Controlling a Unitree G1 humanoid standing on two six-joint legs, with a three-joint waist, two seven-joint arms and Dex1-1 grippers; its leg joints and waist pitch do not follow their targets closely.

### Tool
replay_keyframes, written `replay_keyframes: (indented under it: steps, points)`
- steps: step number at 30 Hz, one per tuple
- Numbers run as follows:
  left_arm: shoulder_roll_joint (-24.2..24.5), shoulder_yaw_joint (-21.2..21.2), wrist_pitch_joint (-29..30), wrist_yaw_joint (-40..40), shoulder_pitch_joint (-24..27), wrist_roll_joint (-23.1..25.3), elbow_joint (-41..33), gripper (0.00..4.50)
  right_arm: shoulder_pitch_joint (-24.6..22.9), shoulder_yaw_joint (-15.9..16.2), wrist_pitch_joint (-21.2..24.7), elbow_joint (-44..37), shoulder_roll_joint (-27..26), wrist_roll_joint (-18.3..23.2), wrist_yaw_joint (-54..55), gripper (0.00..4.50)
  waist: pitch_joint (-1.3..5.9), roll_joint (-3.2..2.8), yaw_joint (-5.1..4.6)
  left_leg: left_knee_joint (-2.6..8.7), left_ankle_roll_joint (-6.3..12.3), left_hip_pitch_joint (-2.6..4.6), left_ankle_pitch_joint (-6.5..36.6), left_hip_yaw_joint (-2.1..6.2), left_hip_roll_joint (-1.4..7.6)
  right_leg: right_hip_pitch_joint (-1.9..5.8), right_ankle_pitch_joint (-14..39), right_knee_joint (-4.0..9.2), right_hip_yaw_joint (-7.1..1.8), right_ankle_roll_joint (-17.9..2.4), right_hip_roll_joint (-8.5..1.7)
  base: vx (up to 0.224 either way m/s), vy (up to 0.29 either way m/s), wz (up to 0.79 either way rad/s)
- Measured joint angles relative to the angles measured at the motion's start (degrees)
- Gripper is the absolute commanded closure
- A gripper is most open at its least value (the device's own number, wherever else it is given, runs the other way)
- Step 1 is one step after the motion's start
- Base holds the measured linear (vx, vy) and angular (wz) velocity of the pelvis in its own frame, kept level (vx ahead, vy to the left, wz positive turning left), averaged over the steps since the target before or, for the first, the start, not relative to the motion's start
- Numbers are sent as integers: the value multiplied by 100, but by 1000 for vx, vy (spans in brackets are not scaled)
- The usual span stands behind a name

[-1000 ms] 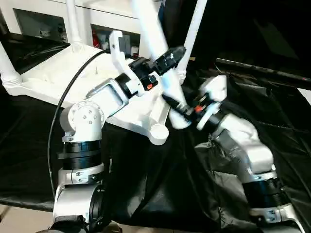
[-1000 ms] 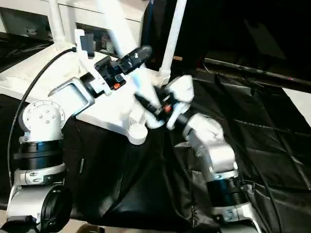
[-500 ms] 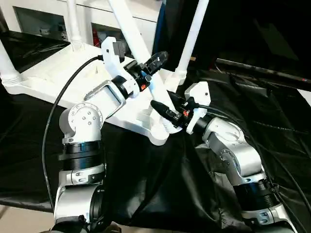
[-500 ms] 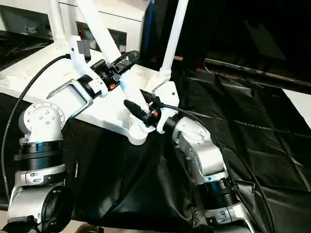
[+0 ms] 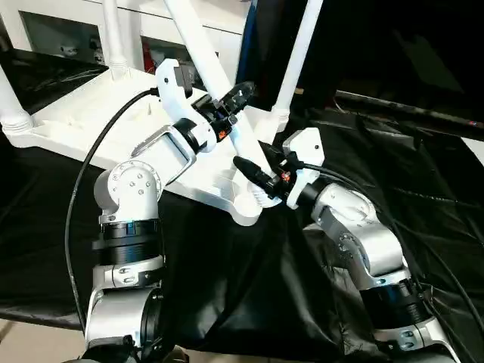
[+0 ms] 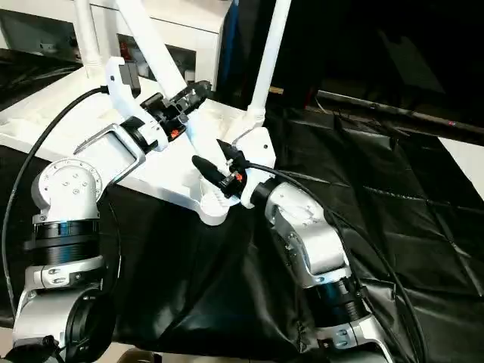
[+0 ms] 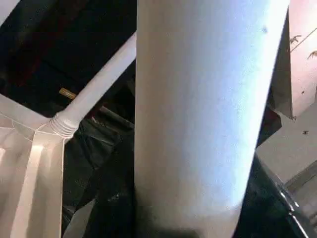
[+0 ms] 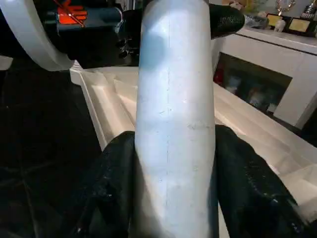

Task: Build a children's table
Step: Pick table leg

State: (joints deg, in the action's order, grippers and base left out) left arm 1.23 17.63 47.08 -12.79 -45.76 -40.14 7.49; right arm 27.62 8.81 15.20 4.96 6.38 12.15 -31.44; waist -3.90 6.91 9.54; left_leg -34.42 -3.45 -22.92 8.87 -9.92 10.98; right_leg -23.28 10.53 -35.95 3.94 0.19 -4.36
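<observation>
White fourth leg (image 5: 198, 47) leans at frame centre because we clamp it with both left gripper (image 5: 234, 98) and right gripper (image 5: 253, 172), steering its foot into the tabletop (image 5: 83, 121)'s near corner socket (image 5: 246, 208).

The leg (image 5: 198, 47) I grip runs past the picture's top edge, its upper end cut off. The leg's foot shows just below my right gripper, but I cannot tell whether it sits in the near corner socket (image 5: 246, 214).

A wrinkled black cloth (image 5: 423, 174) covers the surface; the upturned white tabletop (image 5: 83, 121) lies directly on it, ribbed underside up.
</observation>
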Motion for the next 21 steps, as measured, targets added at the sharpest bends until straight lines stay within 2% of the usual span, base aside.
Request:
replay_keyframes:
  steps: [2, 4, 6, 10, 13, 14, 15, 16, 18, 21]
  points:
    - [127, -72, -30, -227, -3, 1, -1, 264, 2, -67, -75, 50, -67, 121, -89, 205, -3, -6, -3, 0, 0, 1, 0, 0, 0, 0, 0, 0, 0, -1, 0, 0, 0, 0]
    - [327, -186, -23, -597, 1, -10, -9, 264, 26, -182, 62, 47, -89, 442, -294, 190, -6, -11, -7, 0, 0, 1, 0, 0, 0, 0, -3, 0, -1, -4, 1, 0, 0, 0]
    - [734, -588, 80, -1532, 59, -85, -143, 264, 230, -278, 699, -43, 90, 1121, -873, 170, -22, -39, -3, -1, 1, 1, 0, 0, -1, 2, -16, 1, -1, -27, 1, 0, 0, 0]
    - [1329, -1275, 147, -2900, 109, -126, -396, 264, 450, -328, 1499, -166, 570, 1761, -1874, 145, -20, -87, 30, -1, 1, 7, 0, 0, -1, 14, -19, 5, -2, -32, 0, 0, 0, 0]
    - [1594, -1648, 190, -3686, 123, -233, -558, 264, 457, -254, 1833, -154, 918, 1943, -2510, 145, -27, -107, 26, 0, 0, 11, 0, 0, 0, 14, -20, 0, -1, -33, 0, 0, 0, 0]
    - [1612, -1654, 192, -3788, 123, -251, -558, 264, 466, -241, 1850, -154, 936, 1959, -2618, 145, -29, -112, 18, 0, 0, 16, 0, 0, 0, 14, -20, -4, -2, -35, 1, 0, 0, 0]
    - [1691, -1706, 255, -4106, 112, -348, -560, 264, 538, -2, 1961, -151, 1206, 1985, -2981, 145, -41, -128, 16, -1, -2, 17, -1, 0, 0, 14, -23, -7, -1, -39, 1, 0, 0, 0]
    - [1740, -1745, 282, -4272, 100, -394, -560, 264, 568, 101, 2040, -152, 1395, 2000, -3203, 145, -45, -135, 17, 0, -2, 20, -1, -1, 0, 15, -23, -7, -2, -40, 0, 0, 0, 0]
    - [1788, -1739, 302, -4520, 53, -492, -548, 264, 602, 219, 2228, -146, 1628, 2030, -3564, 178, -46, -138, 18, 2, -2, 32, -1, -1, 1, 21, -23, -12, -2, -39, 1, 0, 0, 0]
    - [1809, -1740, 284, -4737, -6, -521, -526, 264, 623, 299, 2440, -134, 1698, 2123, -3805, 178, -45, -153, 15, 3, -2, 44, -1, -1, 1, 28, -13, -12, -3, -23, 1, 0, 0, 0]
